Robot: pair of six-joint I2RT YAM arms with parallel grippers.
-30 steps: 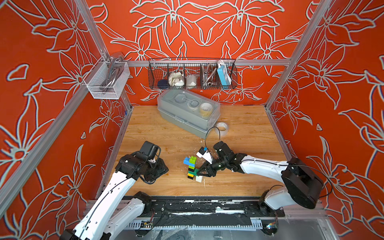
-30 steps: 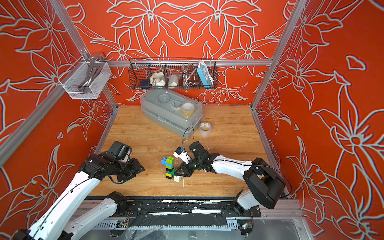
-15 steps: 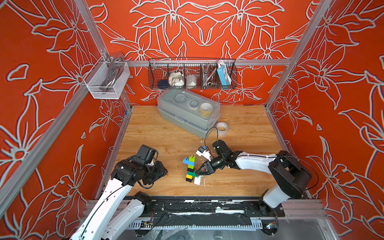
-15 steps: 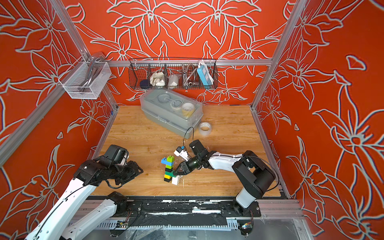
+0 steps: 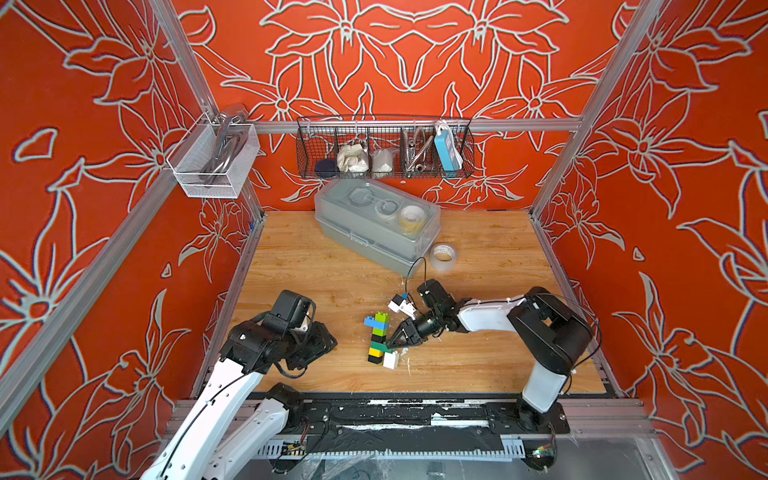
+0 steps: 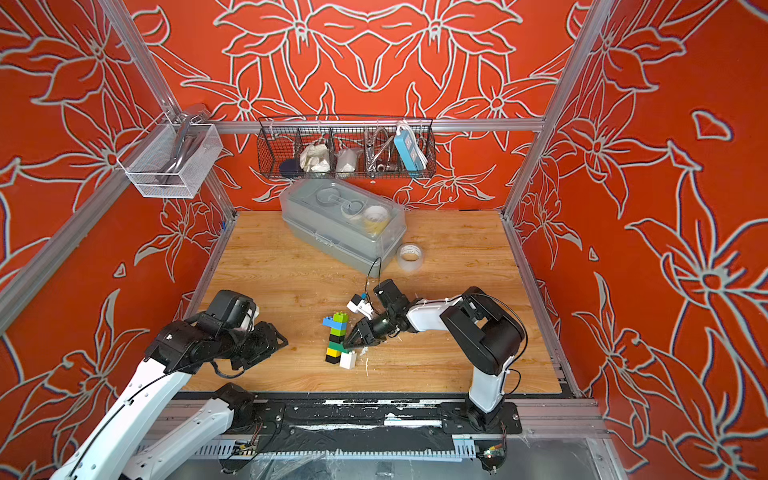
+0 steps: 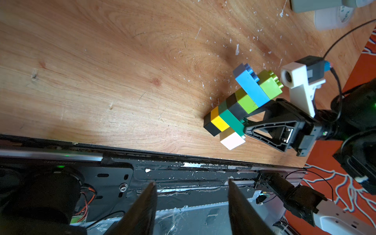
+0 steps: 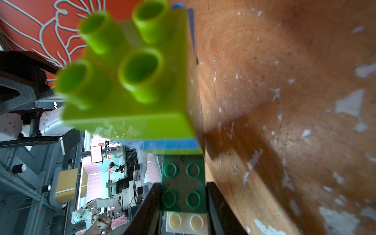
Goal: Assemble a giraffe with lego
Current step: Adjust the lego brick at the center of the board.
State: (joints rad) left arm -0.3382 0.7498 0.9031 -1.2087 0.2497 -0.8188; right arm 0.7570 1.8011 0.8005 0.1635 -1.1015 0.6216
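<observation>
Right gripper [image 5: 391, 343] pinches the giraffe's [image 5: 379, 332] dark green body; left gripper [image 7: 191, 183] hangs open and empty, well apart from it. Orange floral walls [image 5: 415, 62] enclose a wooden table [image 5: 478, 361]. At its back lies a grey box [image 5: 374, 232], with a tape roll [image 5: 442, 257] just beside. The giraffe sits near the front edge, amid white flakes [image 7: 237, 48].

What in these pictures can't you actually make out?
- Contents of the wire basket: too small in both top views.
- The giraffe in the right wrist view: white leg cut by the picture's edge, lime head brick blurred, too near the lens.
- Fingertips of the left gripper, in both top views: hidden under its own wrist.
</observation>
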